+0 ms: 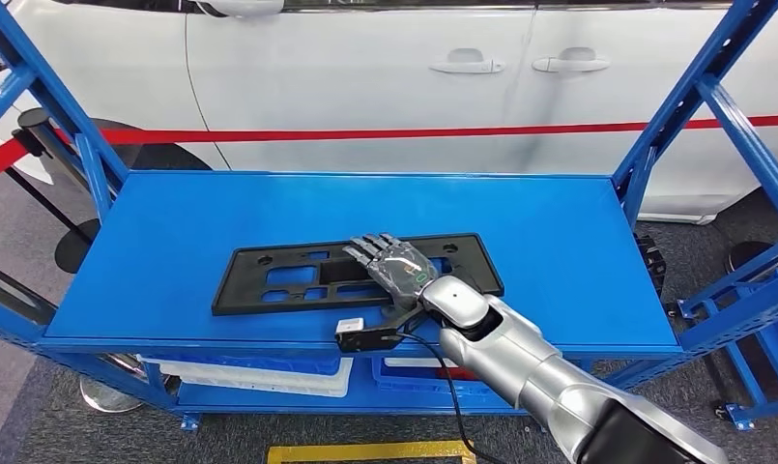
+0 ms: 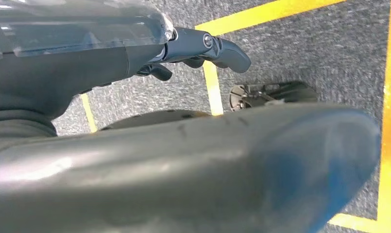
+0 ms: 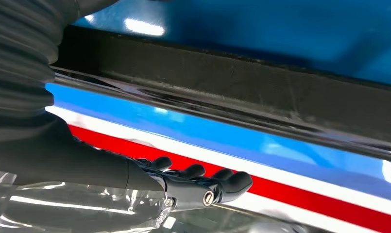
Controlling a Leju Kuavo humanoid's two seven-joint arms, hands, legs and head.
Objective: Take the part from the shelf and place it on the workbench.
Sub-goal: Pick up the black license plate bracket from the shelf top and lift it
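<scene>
- Right hand (image 1: 396,268) lies palm-down, fingers stretched flat, over the right half of the black plastic part (image 1: 269,278); its thumb reaches down past the part's near edge, and whether it grips the edge cannot be told.
- In the right wrist view the dark fingers (image 3: 203,177) lie straight, side by side, close to the part's edge (image 3: 242,82).
- That part, a long flat panel with cut-out openings, lies on the blue shelf (image 1: 559,251), near the front edge.
- Left hand (image 2: 203,48) hangs above grey carpet with yellow floor lines (image 2: 212,87); its fingers are stretched open, holding nothing.
- A wrist camera (image 1: 365,333) with a black cable sits under the right wrist.
- No writing can be read anywhere.
- Behind the shelf runs a red barrier tape (image 1: 365,133) before a white car (image 1: 365,68), cut off above the door handles.
- White trays (image 1: 259,375) on the lower tier are largely hidden.
</scene>
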